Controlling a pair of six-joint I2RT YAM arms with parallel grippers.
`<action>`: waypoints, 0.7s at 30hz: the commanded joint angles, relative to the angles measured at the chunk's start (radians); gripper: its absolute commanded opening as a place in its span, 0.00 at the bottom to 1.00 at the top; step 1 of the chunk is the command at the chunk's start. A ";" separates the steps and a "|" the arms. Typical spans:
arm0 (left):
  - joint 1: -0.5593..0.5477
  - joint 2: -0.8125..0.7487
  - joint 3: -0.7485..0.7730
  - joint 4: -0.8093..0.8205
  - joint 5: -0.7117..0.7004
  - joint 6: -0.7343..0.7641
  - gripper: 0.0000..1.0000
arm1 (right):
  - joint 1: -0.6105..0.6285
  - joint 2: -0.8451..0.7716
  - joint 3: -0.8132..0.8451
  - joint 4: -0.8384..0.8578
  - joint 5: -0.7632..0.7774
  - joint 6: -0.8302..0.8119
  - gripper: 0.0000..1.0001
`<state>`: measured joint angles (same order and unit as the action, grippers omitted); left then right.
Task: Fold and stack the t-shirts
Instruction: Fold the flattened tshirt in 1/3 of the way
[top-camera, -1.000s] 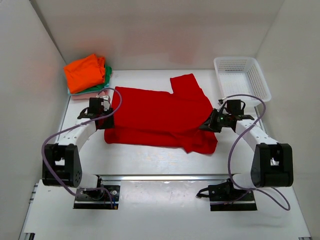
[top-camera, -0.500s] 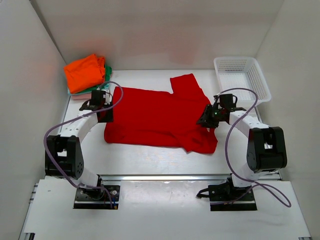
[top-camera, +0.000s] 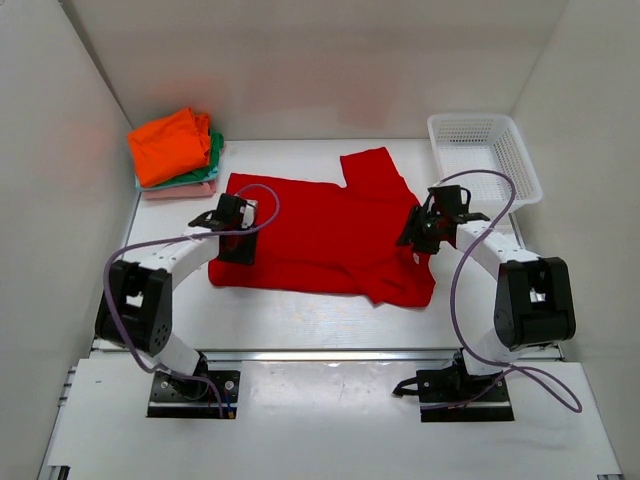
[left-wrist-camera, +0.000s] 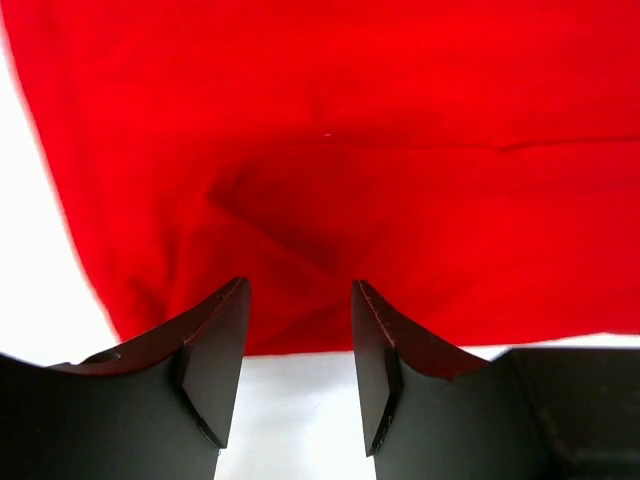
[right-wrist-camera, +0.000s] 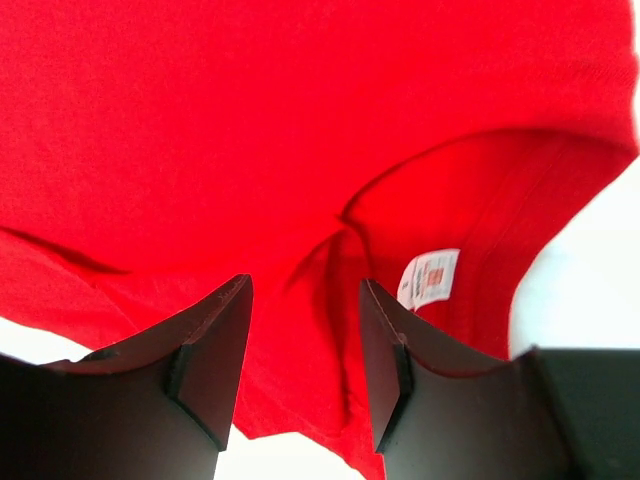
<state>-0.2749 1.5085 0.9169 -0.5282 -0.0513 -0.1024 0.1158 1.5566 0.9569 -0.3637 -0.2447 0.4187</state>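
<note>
Bright red short-sleeved cloth t-shirt (top-camera: 320, 235): spread flat mid-table on white tabletop (top-camera: 300, 320), hem end at the left, collar end at the right, one sleeve pointing far; some rumpling at the near right corner; seemingly already folded lengthwise, judging by the outline. Folded orange cloth t-shirt (top-camera: 168, 145): top of a stack in the far left corner, over folded green t-shirt, folded light blue t-shirt and folded pale pink t-shirt (top-camera: 182, 190), only edges of the lower three showing. Progress, as judged: four garments folded and stacked; the red t-shirt left to finish folding and add to the pile. White plastic mesh basket (top-camera: 485, 150): far right, well apart from the stack. Left gripper (left-wrist-camera: 300, 320): low over the near left part of the red t-shirt, jaws moderately spread, nothing held between them, a soft crease of cloth in line with the gap; contact with the cloth not discernible. Right gripper (right-wrist-camera: 305, 310): low over the collar area at the right, jaws likewise spread and empty, small white neck label (right-wrist-camera: 428, 277) just beside one finger; contact likewise not discernible. Probable step in hand: lining up a paired pinch at opposite ends.
</note>
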 joint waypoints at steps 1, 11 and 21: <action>-0.036 0.074 0.059 -0.026 0.001 -0.026 0.56 | 0.010 -0.052 -0.026 0.040 -0.005 0.003 0.44; -0.040 0.125 0.068 -0.088 -0.038 -0.016 0.13 | 0.044 -0.050 -0.046 0.063 -0.085 -0.029 0.47; -0.015 0.087 0.142 -0.219 -0.073 0.160 0.00 | 0.200 0.000 -0.067 0.107 -0.171 -0.034 0.47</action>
<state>-0.3027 1.6463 1.0100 -0.6849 -0.0879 -0.0383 0.2825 1.5463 0.8951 -0.3084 -0.3756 0.4076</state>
